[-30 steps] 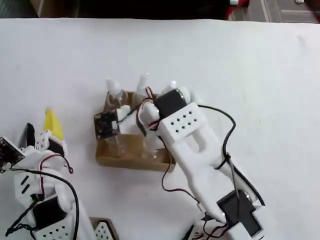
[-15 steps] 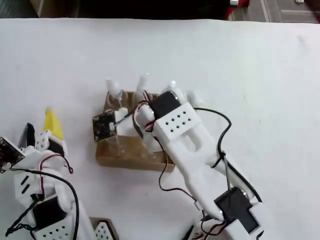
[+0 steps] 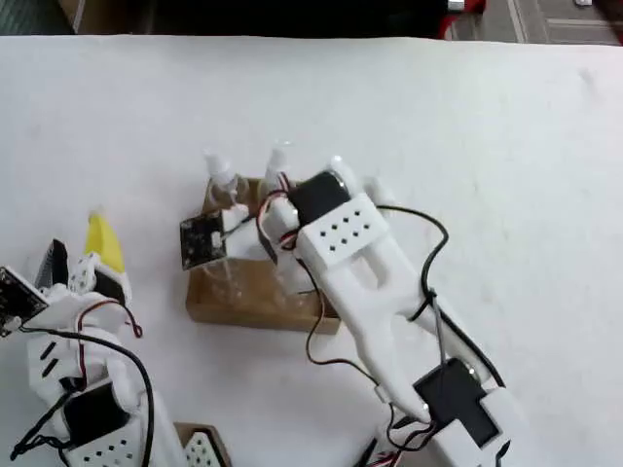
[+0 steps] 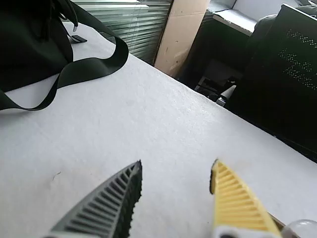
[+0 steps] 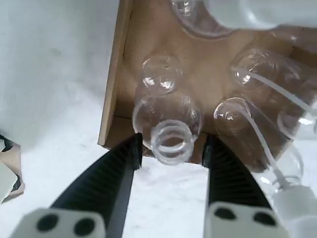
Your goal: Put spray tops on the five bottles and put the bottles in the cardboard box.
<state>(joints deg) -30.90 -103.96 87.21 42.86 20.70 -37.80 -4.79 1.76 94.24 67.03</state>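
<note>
From above, the right arm (image 3: 341, 238) is hovering over the box (image 3: 243, 309) mid-worktop (image 3: 467, 126), where sprayer bottles (image 3: 222, 177) are standing along its far wall. The left pincer (image 4: 176, 168) is hanging spread above the worktop. The right pincer (image 5: 169, 143) is straddling a topless bottle (image 5: 168, 116) upright at a corner of the box, just beside the others.

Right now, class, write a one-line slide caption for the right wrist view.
Right end effector straddles a topless clear plastic bottle standing in a corner of the brown cardboard box.
</note>
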